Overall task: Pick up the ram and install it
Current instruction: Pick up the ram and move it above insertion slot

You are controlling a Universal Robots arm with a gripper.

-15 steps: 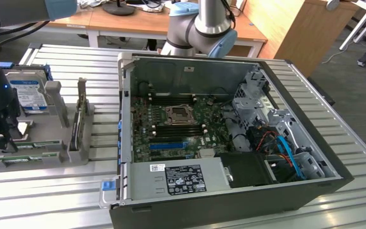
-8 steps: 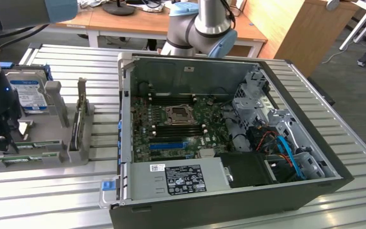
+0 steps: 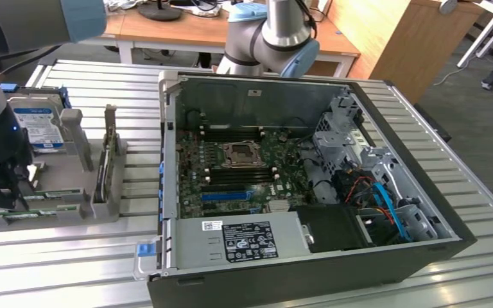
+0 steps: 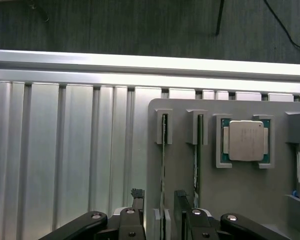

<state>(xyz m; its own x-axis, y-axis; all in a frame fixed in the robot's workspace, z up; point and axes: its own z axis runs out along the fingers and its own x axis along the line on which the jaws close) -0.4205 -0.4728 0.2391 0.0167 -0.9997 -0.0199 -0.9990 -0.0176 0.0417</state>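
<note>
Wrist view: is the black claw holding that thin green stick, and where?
Nothing is held. The open gripper straddles the long, thin green ram stick, its fingers clear of it.

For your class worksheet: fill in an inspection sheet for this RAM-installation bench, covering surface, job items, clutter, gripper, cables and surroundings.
Surface: slatted metal table, carrying a grey holder and an open computer case.
Job's things: ram stands on edge in the holder; motherboard exposed in the case.
Clutter: second stick, processor chip, hard drive, all in the holder.
Gripper: open, jaws either side of the ram.
Cables: blue cable inside the case.
Surroundings: wooden desk behind the table.
</note>
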